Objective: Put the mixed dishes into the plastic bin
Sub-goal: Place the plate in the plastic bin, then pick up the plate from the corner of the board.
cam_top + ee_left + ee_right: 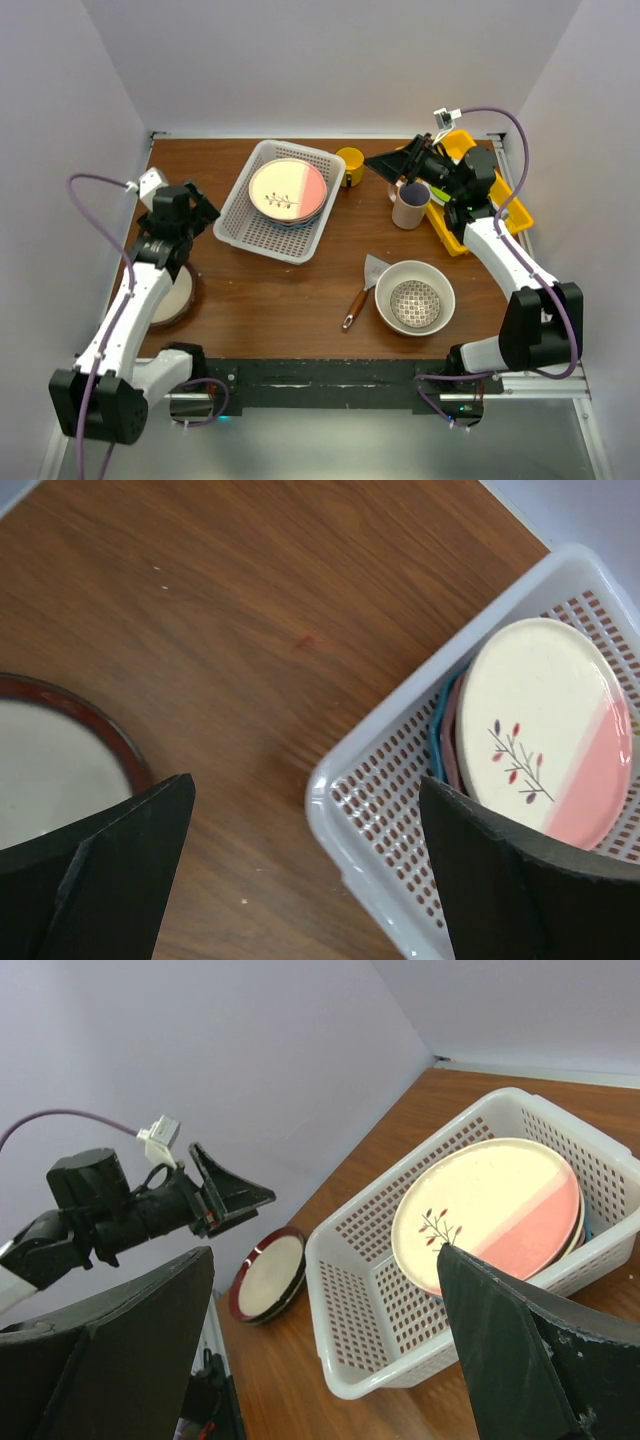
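Left gripper [305, 792], jaws wide apart and empty, hangs over the table [200, 630] between the red-rimmed cream plate [50, 770], cut off at the frame edge, and the plastic bin [335, 780]. Right gripper [325, 1255], likewise spread and empty, is near the purple-lined mug [410, 205]. In the bin, a cream-and-pink plate [288, 189] tops a stack showing only edges. Only the overhead view shows the yellow mug [350, 165], spatula [360, 292], nested bowls [400, 275] and yellow tray [458, 238], mostly under the right arm [500, 250].

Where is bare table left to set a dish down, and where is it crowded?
Bare wood in front of the bin, between the red-rimmed plate and the spatula; a narrower strip between bin and cream mug. Crowded on the right: tray, mug, bowl.
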### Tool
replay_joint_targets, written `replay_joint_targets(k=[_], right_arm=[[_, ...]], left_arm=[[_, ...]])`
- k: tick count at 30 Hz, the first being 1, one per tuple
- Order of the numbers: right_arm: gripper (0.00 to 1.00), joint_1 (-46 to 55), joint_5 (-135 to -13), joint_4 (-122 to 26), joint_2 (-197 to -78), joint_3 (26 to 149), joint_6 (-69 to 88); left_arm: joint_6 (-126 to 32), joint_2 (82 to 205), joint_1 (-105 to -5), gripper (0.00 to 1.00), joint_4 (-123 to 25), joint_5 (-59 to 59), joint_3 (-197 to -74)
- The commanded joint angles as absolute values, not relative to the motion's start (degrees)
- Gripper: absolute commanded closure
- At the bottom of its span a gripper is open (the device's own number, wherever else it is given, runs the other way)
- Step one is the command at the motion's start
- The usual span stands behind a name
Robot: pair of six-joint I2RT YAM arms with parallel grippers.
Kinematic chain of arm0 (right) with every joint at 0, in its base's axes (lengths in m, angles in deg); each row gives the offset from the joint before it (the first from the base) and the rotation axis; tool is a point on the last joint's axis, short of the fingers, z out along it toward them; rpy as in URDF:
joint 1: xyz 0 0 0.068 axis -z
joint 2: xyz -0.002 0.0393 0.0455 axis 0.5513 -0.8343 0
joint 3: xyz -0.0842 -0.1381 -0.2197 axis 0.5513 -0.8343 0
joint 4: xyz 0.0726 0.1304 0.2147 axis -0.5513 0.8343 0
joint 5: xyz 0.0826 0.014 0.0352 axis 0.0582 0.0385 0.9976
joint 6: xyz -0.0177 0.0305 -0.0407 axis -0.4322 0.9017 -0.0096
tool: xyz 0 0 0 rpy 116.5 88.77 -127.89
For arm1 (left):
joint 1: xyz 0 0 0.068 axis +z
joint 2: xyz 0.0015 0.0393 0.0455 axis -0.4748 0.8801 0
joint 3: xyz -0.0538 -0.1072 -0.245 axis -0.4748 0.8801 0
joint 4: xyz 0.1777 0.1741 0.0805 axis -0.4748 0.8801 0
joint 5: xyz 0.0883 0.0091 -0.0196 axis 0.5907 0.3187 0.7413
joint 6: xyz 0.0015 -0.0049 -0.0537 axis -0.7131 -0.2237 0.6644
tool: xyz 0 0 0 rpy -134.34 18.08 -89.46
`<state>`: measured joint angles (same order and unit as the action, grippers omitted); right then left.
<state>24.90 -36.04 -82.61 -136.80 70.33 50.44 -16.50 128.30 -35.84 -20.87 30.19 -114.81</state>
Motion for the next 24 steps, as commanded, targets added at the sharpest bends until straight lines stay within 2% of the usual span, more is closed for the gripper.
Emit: replay_joint_targets(k=[1, 7, 11, 15, 16, 19, 24], right_arm=[[0.02, 25.2, -35.28, -85.75, -134.73, 70.13, 51.03], [0.02, 25.28, -35.02, -85.92, -134.65, 69.95, 51.38], [0.02, 25.29, -35.02, -86.27, -134.47, 69.77, 51.82], [0.02, 25.28, -34.85, -86.45, -134.56, 69.69, 52.17], [0.02, 25.2, -34.84, -86.54, -134.56, 69.69, 52.26], [0.02, 25.2, -34.76, -86.63, -134.56, 69.69, 52.43], [0.02, 25.37, -34.76, -86.63, -134.56, 69.6, 52.52]], left_arm=[[-24.66, 122.37, -31.78, 0.0, -24.52, 30.3, -109.78], [-22.83, 127.97, -29.14, 0.0, -19.44, 27.22, -108.89], [-17.56, 131.68, -28.61, 0.02, -16.35, 29.67, -109.16], [-10.79, 135.72, -28.35, 0.18, -10.65, 32.84, -111.0], [-9.99, 137.21, -28.35, 0.25, -10.11, 33.37, -111.09], [-8.32, 140.46, -28.35, 0.35, -9.05, 33.64, -111.1], [-6.91, 146.17, -28.35, 0.41, -7.2, 34.08, -112.15]])
